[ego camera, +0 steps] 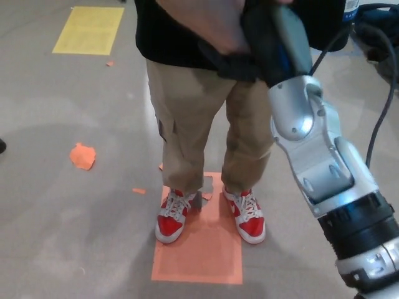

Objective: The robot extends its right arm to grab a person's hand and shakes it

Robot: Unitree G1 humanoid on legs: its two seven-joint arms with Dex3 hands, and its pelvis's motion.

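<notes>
So the right hand [265, 47] has its fingers wrapped round the person's hand [209, 22]; it's soft and squishy, so grip the palm gently.

A lab or test hall, it seems: a bare polished grey floor [75, 218] marked with an orange rectangle [199, 249] and a yellow one [87, 29], scraps of orange tape [82, 156], and black cables [380, 118] trailing at right.

Single head camera looks steeply down, well above the floor [75, 218].
</notes>
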